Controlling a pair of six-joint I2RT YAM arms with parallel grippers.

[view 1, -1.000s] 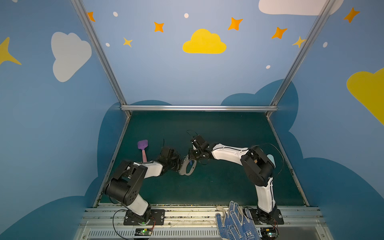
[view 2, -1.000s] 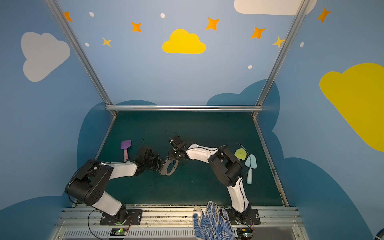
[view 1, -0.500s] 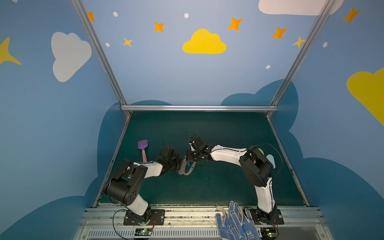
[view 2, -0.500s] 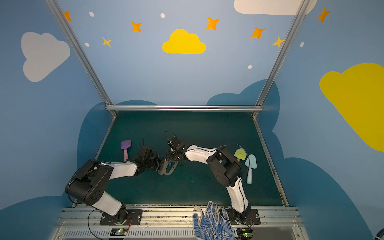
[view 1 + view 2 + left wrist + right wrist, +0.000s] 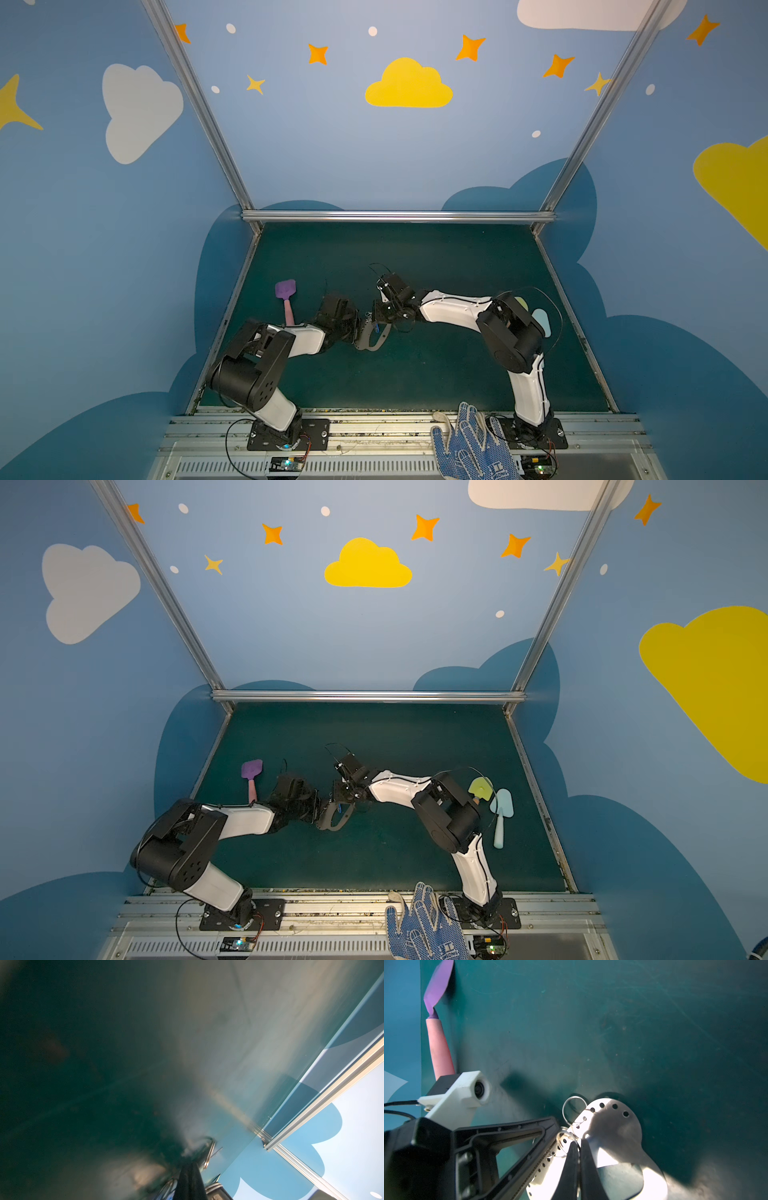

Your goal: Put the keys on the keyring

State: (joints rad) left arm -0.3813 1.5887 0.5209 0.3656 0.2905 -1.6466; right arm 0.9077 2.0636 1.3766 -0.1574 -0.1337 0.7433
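**Both pincers pinched at the plate's edge, key not yet seen to be on**

The left gripper [image 5: 360, 329] is clamped on the holed edge of the grey D-shaped keyring plate [image 5: 612, 1132], holding it tilted between the two arms. The right gripper [image 5: 578, 1144] has its fingers pressed together at that same edge, among the split rings [image 5: 566, 1140]. I cannot tell what, if anything, it nips. In both top views a blue key tag [image 5: 376, 328] shows against the plate. It is too small to say whether it is hooked on or only held there, so I judge the joining unfinished. The silvery key is hidden, and the left wrist view is nearly all blur. A purple-headed spatula [image 5: 440, 1047] lies near the plate, beyond the left gripper.
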